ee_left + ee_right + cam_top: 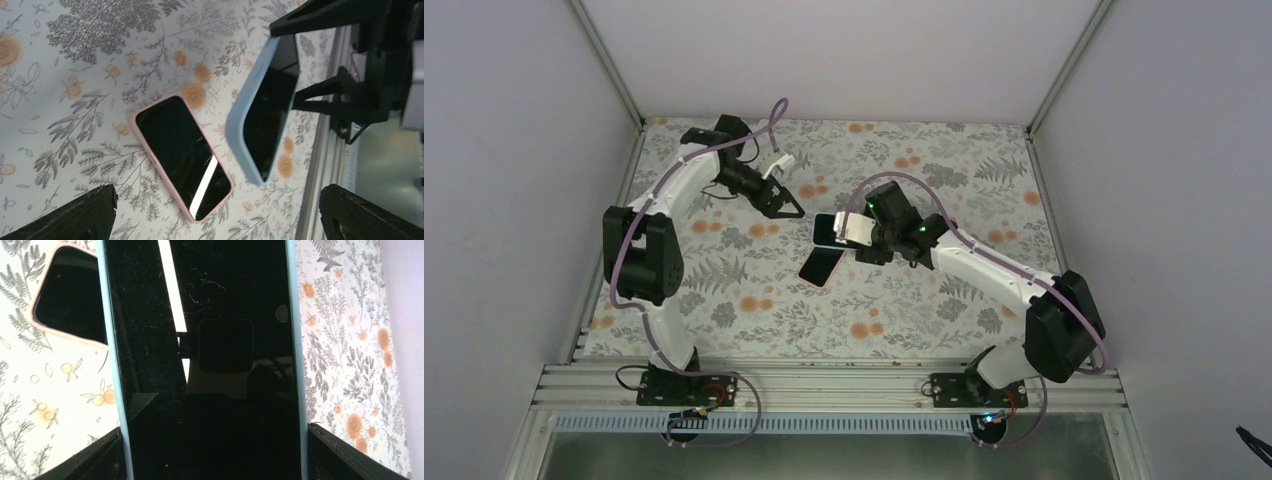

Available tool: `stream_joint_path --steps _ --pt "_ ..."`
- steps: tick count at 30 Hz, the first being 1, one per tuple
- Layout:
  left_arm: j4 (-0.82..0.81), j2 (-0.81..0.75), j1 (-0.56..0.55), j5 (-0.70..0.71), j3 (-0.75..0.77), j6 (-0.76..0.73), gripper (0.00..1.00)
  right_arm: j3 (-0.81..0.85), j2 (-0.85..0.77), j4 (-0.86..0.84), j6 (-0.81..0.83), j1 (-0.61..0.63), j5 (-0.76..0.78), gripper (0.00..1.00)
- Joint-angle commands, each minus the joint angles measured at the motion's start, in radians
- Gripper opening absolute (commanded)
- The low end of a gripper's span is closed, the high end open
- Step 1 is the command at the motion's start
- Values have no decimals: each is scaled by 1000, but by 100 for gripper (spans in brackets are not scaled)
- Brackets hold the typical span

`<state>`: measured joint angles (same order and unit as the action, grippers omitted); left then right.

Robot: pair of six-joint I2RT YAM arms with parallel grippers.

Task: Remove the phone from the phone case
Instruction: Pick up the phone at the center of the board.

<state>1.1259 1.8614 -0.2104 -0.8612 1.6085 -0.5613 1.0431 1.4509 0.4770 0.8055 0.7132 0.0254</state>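
Note:
My right gripper (860, 238) is shut on a phone in a light blue case (828, 230) and holds it by its long edges above the table. In the right wrist view the black screen (205, 360) fills the frame between my two fingers (85, 460), with the gripper (210, 460) at its lower end. A second phone in a pink case (821, 266) lies screen up on the table just below it, also in the left wrist view (182, 156). My left gripper (786, 206) is open and empty, raised left of the blue-cased phone (265, 112).
The floral tablecloth (924, 300) covers the table. White walls with metal corner posts (1054, 80) close the back and sides. A metal rail (824, 385) runs along the near edge by the arm bases.

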Motion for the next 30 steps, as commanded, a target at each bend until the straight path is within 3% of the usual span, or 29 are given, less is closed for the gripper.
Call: stream_joint_path --steps 1,11,14,20,22,24,25,28,30 --pt "99 35 -1 -116 86 8 100 57 23 -114 -44 26 47 51" --pt "78 102 -45 -87 82 78 100 188 104 -141 -71 75 84 52" --pt "92 108 -54 -116 93 65 95 202 122 -155 -80 93 80 52" --pt "148 102 -58 -185 113 14 63 224 150 -171 -88 109 101 52" --pt "166 93 -58 -212 110 -10 49 224 148 -168 -88 109 96 53" --pt "193 86 -57 -237 112 -45 19 223 141 -162 -93 109 83 58" --pt "213 86 -59 -247 119 -78 6 225 138 -150 -96 109 77 66" --pt "232 73 -60 -247 118 -109 2 231 108 -93 -116 85 -13 98" --pt "232 56 -60 -231 111 -130 2 242 86 -18 -119 41 -137 100"
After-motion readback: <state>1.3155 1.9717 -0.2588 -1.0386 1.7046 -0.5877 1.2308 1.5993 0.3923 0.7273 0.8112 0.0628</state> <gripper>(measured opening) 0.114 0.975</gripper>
